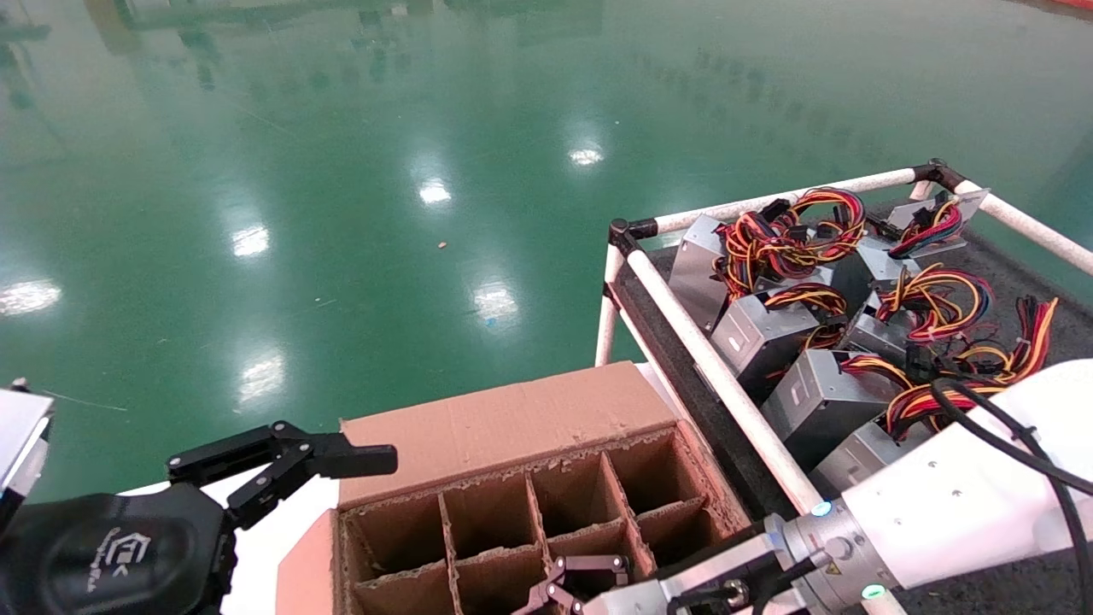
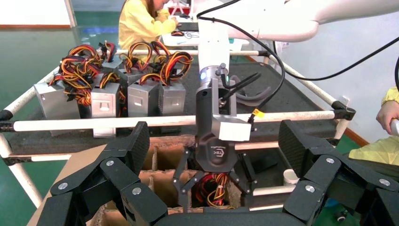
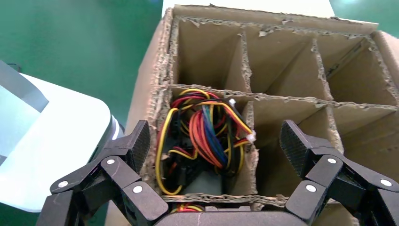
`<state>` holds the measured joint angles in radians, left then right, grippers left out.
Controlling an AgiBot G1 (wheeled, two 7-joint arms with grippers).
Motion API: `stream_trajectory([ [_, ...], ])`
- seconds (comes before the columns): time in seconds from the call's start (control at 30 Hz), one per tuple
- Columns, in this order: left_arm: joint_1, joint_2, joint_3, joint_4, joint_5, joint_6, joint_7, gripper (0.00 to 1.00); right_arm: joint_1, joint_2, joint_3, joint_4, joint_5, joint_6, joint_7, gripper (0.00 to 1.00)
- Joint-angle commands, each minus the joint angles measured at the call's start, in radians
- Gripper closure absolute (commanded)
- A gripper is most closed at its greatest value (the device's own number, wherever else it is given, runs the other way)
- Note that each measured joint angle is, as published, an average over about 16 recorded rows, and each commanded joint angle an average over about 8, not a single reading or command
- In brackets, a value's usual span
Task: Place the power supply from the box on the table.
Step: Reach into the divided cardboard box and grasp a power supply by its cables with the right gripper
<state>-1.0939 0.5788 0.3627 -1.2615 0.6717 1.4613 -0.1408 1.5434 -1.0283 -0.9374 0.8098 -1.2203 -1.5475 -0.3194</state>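
The box (image 1: 504,424) stands low in front of me, its divider grid open to view (image 3: 244,61). One cell holds a power supply (image 3: 205,181), a grey body under a tangle of red, yellow and blue cables (image 2: 212,189). My right gripper (image 3: 216,139) hangs open just above that cell, fingers spread on either side of it and touching nothing; the head view shows it over the box's near cells (image 1: 565,584). My left gripper (image 1: 295,461) is open and empty, held left of the box and facing it (image 2: 214,141). The table (image 1: 679,363) lies to the right of the box.
Several power supplies (image 1: 773,337) with cable bundles lie on the table inside its white rails (image 1: 726,380). One other box cell in view also holds a power supply; the rest are empty. Glossy green floor (image 1: 341,213) spreads beyond. People in yellow (image 2: 141,23) stand behind the table.
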Motion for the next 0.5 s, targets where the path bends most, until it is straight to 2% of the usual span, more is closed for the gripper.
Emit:
stream_trajectory([
  [0.03, 0.000, 0.000, 0.000, 0.000, 0.000, 0.000, 0.000, 0.00, 0.005, -0.006, -0.002, -0.011, -0.001, 0.003, -0.004, 0.00],
  [0.3, 0.000, 0.000, 0.000, 0.000, 0.000, 0.000, 0.000, 0.00, 0.010, -0.033, -0.015, -0.046, -0.009, 0.007, -0.024, 0.01],
  [0.37, 0.000, 0.000, 0.000, 0.000, 0.000, 0.000, 0.000, 0.00, 0.012, -0.042, -0.017, -0.057, -0.010, 0.010, -0.026, 0.12],
  [0.5, 0.000, 0.000, 0.000, 0.000, 0.000, 0.000, 0.000, 0.00, 0.018, -0.058, -0.018, -0.084, -0.008, 0.014, -0.026, 0.60],
])
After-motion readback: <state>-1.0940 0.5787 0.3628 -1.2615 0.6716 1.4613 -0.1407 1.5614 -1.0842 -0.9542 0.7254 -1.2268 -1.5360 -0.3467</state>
